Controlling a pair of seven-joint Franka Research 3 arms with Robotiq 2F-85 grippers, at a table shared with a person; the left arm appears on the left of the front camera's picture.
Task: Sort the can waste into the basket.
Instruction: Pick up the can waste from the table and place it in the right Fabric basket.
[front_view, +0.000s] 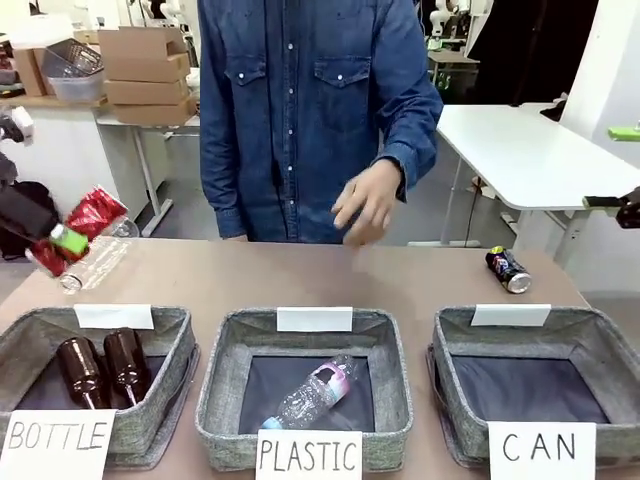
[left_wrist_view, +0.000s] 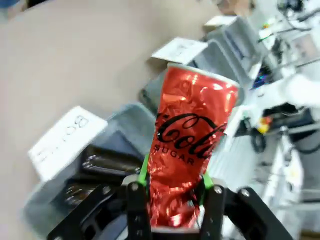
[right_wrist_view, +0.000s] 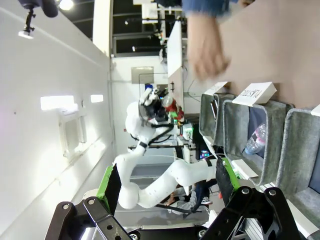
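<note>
— Handling?
— Light, thin, easily dented, I judge. My left claw (left_wrist_view: 174, 176) pinches the crushed shiny red metal can (left_wrist_view: 192, 135) by its lower end, far left of the grey fabric "CAN" basket (front_view: 592, 324).

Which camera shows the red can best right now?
Left wrist view: the red can sits large mid-frame, pinched low by the left tool, lettering readable. Front view shows it small, far left; right wrist view, a distant red speck.
</note>
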